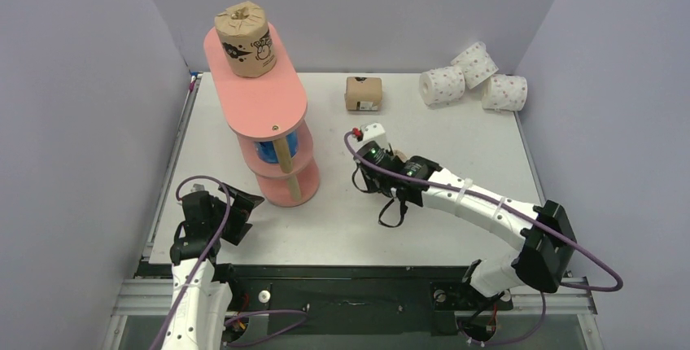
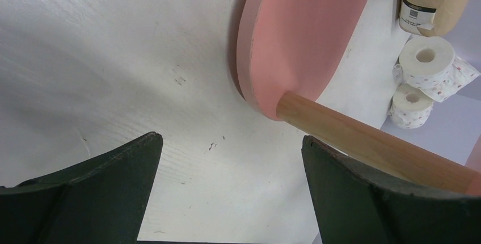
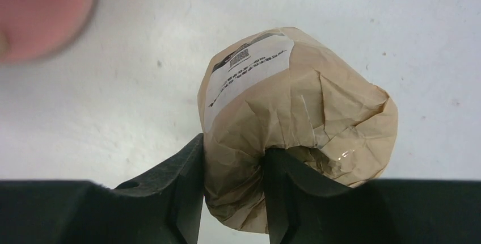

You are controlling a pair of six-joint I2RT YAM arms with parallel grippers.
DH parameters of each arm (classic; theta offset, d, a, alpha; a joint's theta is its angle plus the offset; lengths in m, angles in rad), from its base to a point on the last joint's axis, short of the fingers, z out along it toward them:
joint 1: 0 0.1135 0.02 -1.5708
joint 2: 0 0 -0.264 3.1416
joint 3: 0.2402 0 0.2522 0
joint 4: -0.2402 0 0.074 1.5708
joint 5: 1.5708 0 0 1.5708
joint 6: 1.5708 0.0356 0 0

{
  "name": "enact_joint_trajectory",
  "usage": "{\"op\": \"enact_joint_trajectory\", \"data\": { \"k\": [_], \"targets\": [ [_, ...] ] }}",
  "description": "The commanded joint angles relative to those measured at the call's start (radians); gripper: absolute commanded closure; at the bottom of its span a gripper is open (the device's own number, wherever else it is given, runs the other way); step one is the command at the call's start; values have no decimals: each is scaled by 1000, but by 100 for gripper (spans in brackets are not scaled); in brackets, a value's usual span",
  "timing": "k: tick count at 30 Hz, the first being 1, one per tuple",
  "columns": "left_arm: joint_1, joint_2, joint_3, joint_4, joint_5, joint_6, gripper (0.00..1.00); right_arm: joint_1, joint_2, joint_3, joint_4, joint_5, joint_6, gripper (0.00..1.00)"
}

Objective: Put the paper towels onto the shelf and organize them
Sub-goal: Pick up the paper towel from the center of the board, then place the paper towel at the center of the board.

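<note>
The brown roll in hand (image 3: pixel 295 113) is what I am watching. The right jaws are clamped on it. In the right wrist view I read one finger (image 3: pixel 292 196) as tucked into the crumpled hollow at its end and the other as pressed on the outer wrap. That makes it a pinch on the wall, not a grip around the whole body. Its long axis seems to run straight on from the jaws, away from the wrist, with the white label (image 3: pixel 249 71) turned up. It is held up over the middle of the counter (image 1: pixel 472 142), clear of the surface, though I cannot tell by how much.

In the overhead view the shelf (image 1: pixel 272 110) lies to the left of that roll, near it, with bare counter between. Its top board carries a standing brown roll (image 1: pixel 244 39) on the far half, and the near half is free. Blue wrap (image 1: pixel 270 151) shows on the middle tier. I judge the free half of the top board the likely spot, which calls for a lift and a swing left.

The left jaws stand wide apart and hold nothing, low beside the shelf's foot, with a wooden post (image 2: pixel 363 139) just ahead. That arm is nearer the shelf, but the right one has the load. A third brown roll (image 1: pixel 364 94) and the dotted white rolls (image 1: pixel 443 85) lie at the far side.
</note>
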Motion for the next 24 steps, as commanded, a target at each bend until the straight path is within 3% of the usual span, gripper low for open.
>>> {"op": "enact_joint_trajectory", "data": {
  "k": [1,5,14,24],
  "targets": [
    [9,-12,13,68,17,-3,7,111,-37,24,-227,159,-85,66],
    [8,-9,10,78,14,-11,7,193,-5,20,-268,188,-91,66],
    [9,-4,32,80,6,-16,7,221,75,-18,-237,119,-105,61],
    [9,-1,20,89,0,-24,7,225,40,-14,-236,87,-86,41]
  ]
}}
